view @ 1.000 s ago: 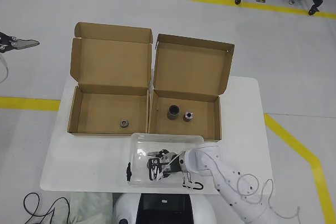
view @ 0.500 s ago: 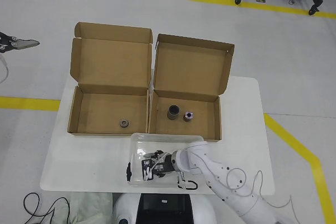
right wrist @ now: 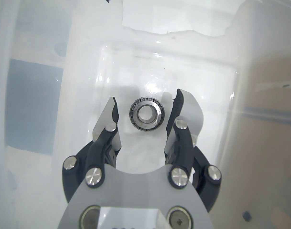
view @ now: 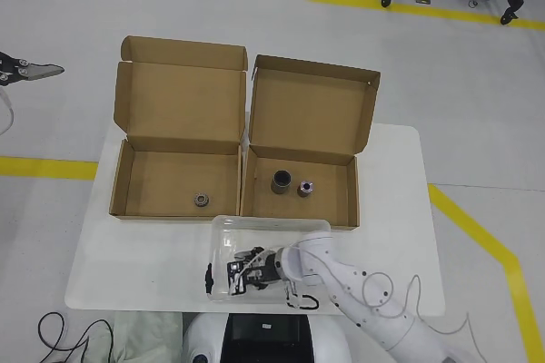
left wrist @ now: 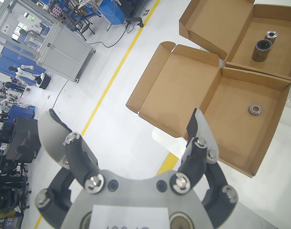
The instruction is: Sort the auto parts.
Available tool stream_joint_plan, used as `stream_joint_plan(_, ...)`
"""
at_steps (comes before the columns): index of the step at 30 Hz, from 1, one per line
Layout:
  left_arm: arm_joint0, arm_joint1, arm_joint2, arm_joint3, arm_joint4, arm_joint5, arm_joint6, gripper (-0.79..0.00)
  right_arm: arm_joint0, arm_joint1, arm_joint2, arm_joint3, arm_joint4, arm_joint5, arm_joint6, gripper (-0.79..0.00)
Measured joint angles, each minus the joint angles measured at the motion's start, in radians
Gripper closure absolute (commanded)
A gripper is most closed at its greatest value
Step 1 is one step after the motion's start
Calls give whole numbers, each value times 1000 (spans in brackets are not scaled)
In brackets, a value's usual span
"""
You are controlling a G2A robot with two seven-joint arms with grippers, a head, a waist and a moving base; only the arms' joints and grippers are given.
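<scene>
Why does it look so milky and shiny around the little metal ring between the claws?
Right wrist view: the right end effector sits inside a clear plastic bin; its walls bounce the light, so pale reflections and bright glints surround the bearing. Left wrist view: the wide lens makes the cardboard boxes look slanted.

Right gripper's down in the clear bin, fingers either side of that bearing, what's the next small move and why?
Probably shut the right gripper on the bearing: its jaws stand open on either side, not yet touching, and the bearing lies centred between them on the floor of the clear bin.
</scene>
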Motion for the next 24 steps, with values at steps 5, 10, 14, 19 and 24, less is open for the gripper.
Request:
stream_joint_plan(5, 0, 0, 0, 0, 0, 0, 0, -785, -2, 2, -3, -15, -14, 34, 10, 0)
stream_joint_plan(10, 0, 0, 0, 0, 0, 0, 0, -785, -15, 10, 4, -55, -50, 67, -4, 0)
stream_joint_plan(14, 0, 0, 0, 0, 0, 0, 0, -785, -30, 19, 16, -94, -76, 85, -28, 0)
stream_joint_plan(19, 0, 0, 0, 0, 0, 0, 0, -785, -54, 34, 46, -141, -87, 98, -94, 0)
stream_joint_plan(24, 0, 0, 0, 0, 0, 0, 0, -785, -79, 52, 87, -186, -88, 97, -203, 0)
